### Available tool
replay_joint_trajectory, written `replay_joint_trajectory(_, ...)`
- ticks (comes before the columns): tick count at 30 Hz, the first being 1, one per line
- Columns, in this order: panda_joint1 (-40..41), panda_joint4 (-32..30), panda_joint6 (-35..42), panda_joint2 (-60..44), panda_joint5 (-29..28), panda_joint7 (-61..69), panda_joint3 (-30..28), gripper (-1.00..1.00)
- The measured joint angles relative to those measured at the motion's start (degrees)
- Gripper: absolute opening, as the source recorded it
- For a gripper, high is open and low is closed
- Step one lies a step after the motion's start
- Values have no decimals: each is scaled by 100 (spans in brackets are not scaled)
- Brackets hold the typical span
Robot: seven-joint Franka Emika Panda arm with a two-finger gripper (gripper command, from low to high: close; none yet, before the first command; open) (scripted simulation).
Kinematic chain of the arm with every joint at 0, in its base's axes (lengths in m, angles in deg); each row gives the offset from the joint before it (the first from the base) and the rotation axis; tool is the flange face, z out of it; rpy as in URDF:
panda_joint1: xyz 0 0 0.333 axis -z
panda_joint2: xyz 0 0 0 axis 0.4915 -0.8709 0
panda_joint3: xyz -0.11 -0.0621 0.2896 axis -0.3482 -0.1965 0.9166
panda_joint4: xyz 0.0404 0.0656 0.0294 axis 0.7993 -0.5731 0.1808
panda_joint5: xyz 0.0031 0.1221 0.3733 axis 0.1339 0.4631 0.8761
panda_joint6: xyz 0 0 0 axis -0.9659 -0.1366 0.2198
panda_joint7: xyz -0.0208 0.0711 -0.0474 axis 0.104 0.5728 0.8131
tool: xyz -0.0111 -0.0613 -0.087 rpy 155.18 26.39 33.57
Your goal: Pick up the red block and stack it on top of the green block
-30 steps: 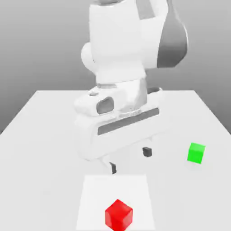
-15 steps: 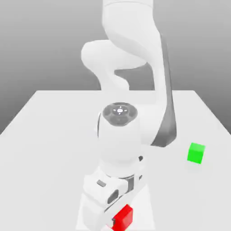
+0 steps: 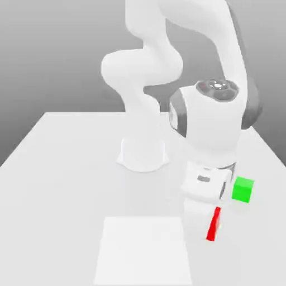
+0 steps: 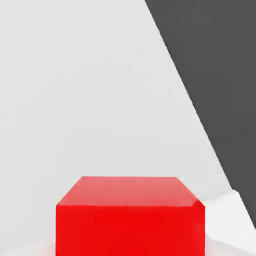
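Item, my claw (image 3: 211,223): it hangs low over the white table (image 3: 56,184) toward the exterior view's right, below my bulky white wrist, and it is clenched on the red block (image 3: 213,224). Item, red block: it is lifted clear of the table, and from the exterior view it presents as a narrow red sliver at the right edge of my hand, most of it hidden behind the white housing; in the hand view the red block (image 4: 131,217) sits close before the lens, a plain glossy cube showing its top face and one side. Item, green block (image 3: 243,189): a small bright green cube resting on the table at the exterior view's right, just beside my hand and a little farther back than the red block, apart from it. Item, pale square patch (image 3: 144,248): it lies on the near part of the table, left of my claw. Item, arm base (image 3: 143,153): round, white, standing toward the far middle of the table.
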Motion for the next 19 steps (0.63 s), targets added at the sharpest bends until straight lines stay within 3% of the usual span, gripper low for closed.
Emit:
replay_joint_trajectory(3, -810, -410, 8, 443, -6, 80, 284, -100)
replay_joint_trajectory(9, -1627, -1194, -64, 1245, -257, 57, 1021, -100)
replay_joint_trajectory(15, -1611, -1245, -1128, 230, -864, -349, 1095, -100)
replay_joint_trajectory(16, -1629, -1237, -1313, 33, -1024, -462, 1036, 100)
replay_joint_trajectory(19, -1619, -1237, -1311, 33, -1024, -462, 1037, 100)
